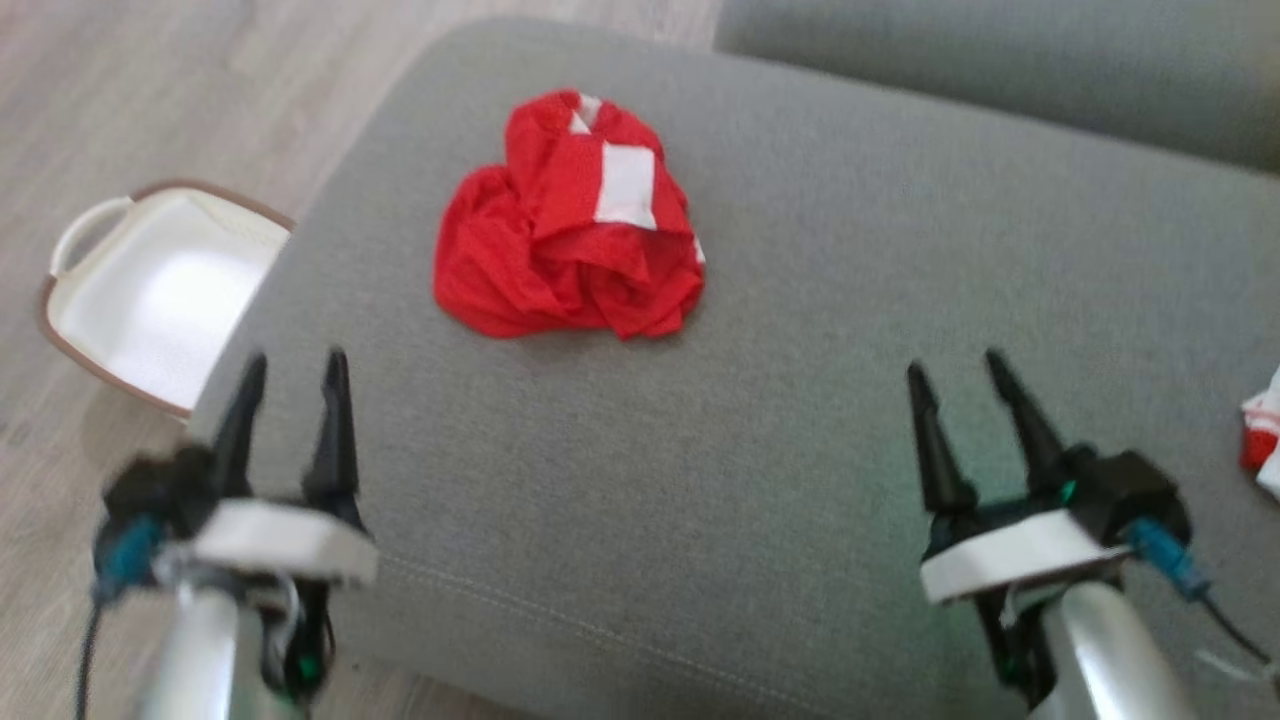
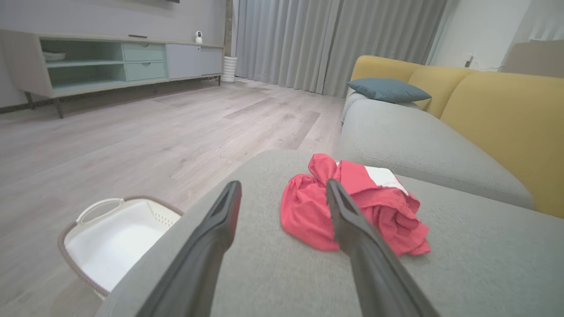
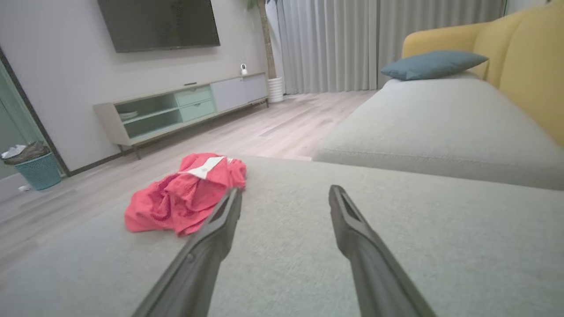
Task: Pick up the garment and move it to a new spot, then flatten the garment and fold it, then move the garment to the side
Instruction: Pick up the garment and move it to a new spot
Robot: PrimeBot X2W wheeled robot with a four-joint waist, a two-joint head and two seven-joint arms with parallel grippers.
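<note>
The garment (image 1: 570, 225) is a crumpled red heap with white patches, lying on the grey sofa cushion (image 1: 780, 330) toward its far left. My left gripper (image 1: 292, 368) hovers open over the cushion's near left corner, well short of the cloth. My right gripper (image 1: 952, 366) is open at the near right, also apart from it. In the left wrist view the garment (image 2: 308, 211) lies just past the open left gripper (image 2: 284, 189), behind the right fingertip. From the right wrist, the garment (image 3: 185, 196) sits ahead and left of the open right gripper (image 3: 285, 193).
A white laundry basket (image 1: 150, 290) with a brown rim stands on the wood floor left of the cushion. A small red and white cloth (image 1: 1262, 430) lies at the cushion's right edge. A second grey seat (image 1: 1000, 70) and a yellow backrest (image 2: 498, 114) lie beyond.
</note>
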